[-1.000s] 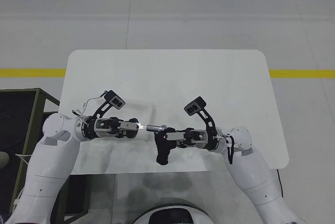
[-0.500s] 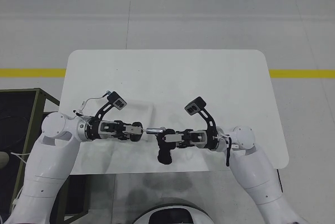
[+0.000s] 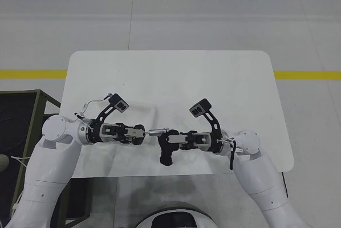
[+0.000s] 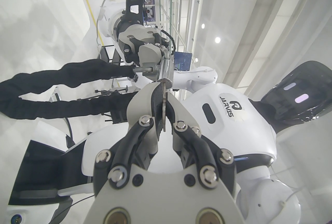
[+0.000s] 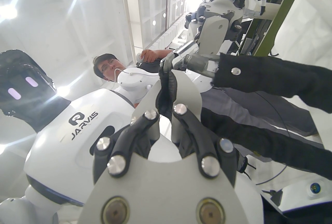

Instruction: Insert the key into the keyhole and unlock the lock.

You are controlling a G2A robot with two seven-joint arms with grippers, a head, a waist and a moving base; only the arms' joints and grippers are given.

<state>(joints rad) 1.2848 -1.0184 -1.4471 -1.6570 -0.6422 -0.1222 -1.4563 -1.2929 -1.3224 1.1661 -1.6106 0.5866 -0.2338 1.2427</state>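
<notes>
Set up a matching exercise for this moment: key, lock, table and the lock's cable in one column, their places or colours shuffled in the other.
1 key
2 lock
3 table
4 cable

A white, under both arms
B pinched in the left gripper
C silvery, held by the right gripper
D black, trailing from the lock

Pairs: 1-B, 2-C, 3-A, 4-D

One key point(image 4: 164, 111), one lock point(image 4: 166, 69), perhaps one black-sleeved cable point(image 4: 64, 74), two end effectors point(image 4: 164, 95) point(image 5: 170, 79), one table point(image 3: 216, 74).
</notes>
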